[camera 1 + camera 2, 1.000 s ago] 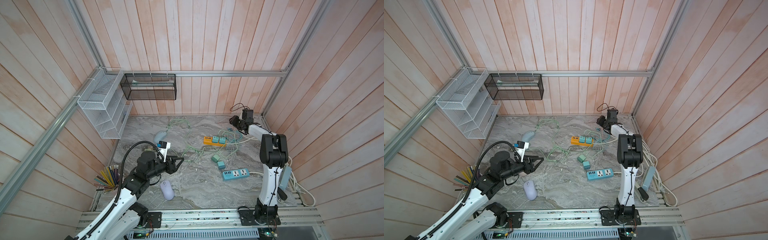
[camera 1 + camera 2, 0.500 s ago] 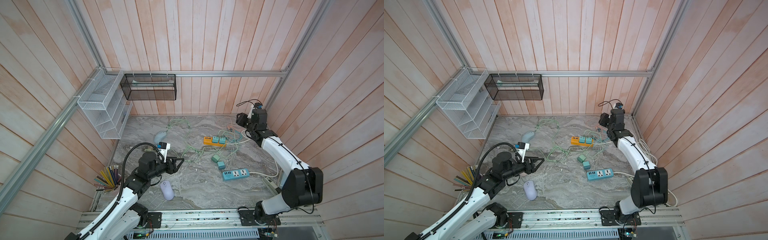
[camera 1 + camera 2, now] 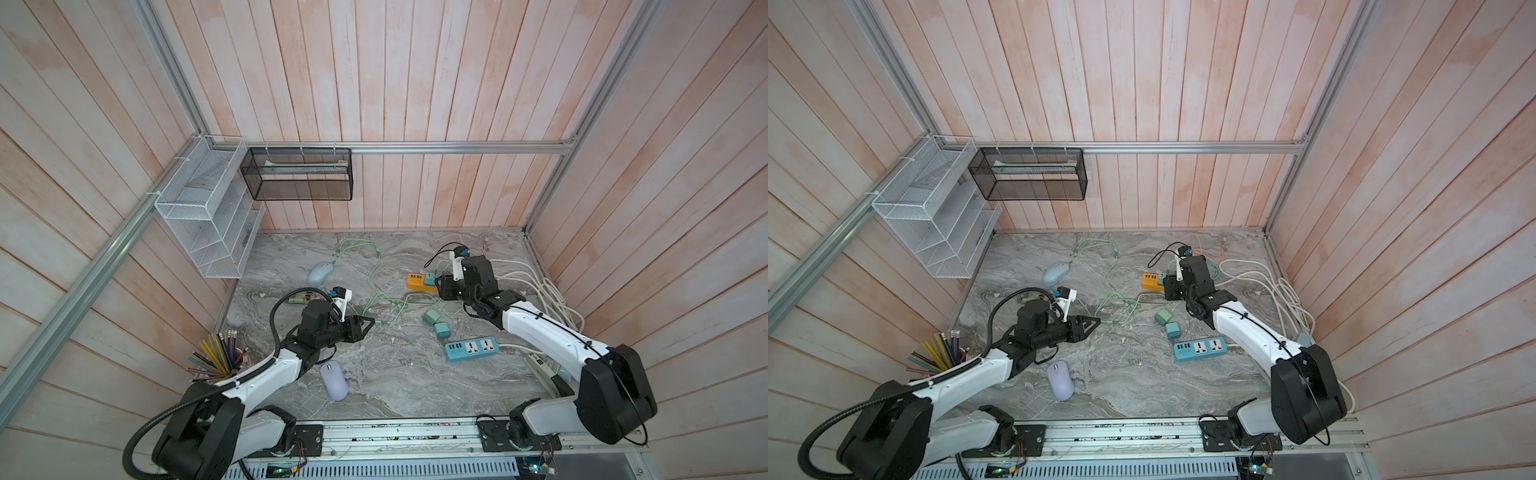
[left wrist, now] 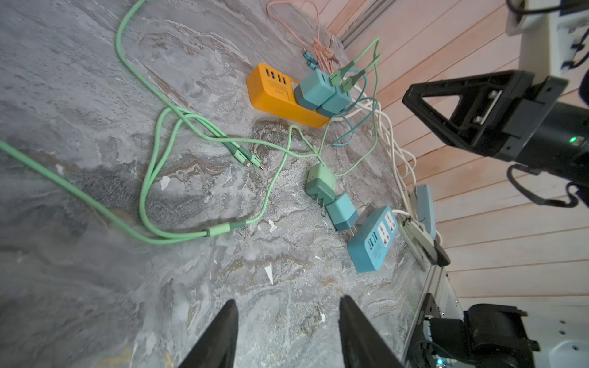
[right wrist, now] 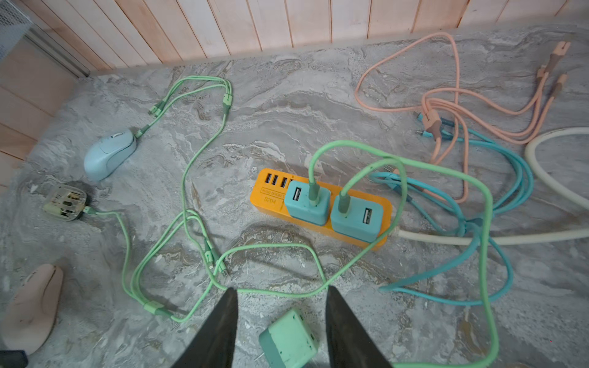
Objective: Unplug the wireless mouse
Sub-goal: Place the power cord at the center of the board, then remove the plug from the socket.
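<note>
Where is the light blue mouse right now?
In both top views the light blue mouse lies at the far left of the table, near the wire rack, beyond the left gripper, a green cable plugged into it.

Pale-blue mouse [image 5: 110,153], mint-green cable [image 5: 226,103]

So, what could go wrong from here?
1. The green cable plugged into the light blue mouse lies in tangled loops; tugging it could drag the mouse, or perhaps the orange power strip.
2. The lilac mouse, with no cable visible, might get picked by mistake.
</note>
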Motion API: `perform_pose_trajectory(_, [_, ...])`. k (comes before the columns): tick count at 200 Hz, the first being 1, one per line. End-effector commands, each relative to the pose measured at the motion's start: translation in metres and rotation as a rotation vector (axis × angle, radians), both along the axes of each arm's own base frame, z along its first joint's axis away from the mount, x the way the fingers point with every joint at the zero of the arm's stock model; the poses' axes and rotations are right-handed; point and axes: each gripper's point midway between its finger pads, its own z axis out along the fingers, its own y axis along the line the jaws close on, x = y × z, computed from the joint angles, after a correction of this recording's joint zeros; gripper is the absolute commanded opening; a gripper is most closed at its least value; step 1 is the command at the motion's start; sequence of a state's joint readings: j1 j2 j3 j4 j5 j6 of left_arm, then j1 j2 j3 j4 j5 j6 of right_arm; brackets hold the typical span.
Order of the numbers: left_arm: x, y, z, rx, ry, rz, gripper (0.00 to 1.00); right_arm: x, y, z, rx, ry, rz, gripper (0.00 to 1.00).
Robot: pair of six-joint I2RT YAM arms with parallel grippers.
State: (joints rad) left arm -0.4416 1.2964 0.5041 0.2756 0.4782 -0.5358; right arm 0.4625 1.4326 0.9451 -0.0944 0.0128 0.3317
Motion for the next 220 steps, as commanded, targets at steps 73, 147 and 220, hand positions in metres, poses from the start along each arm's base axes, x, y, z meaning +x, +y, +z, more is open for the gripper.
perform_pose_trajectory(73, [0.169, -0.092, -0.003, 0.167, -0.266, -0.064, 0.44, 0.050, 0.020, -0.025, 0.097, 0.087, -0.126, 0.50])
perform_pose_trajectory(147, [0.199, -0.124, -0.059, 0.296, -0.216, -0.132, 0.44, 0.074, 0.016, -0.042, 0.093, 0.112, -0.263, 0.47])
perform_pose_trajectory(220, [0.197, -0.138, -0.087, 0.356, -0.174, -0.186, 0.44, 0.078, 0.014, -0.059, 0.032, 0.132, -0.354, 0.47])
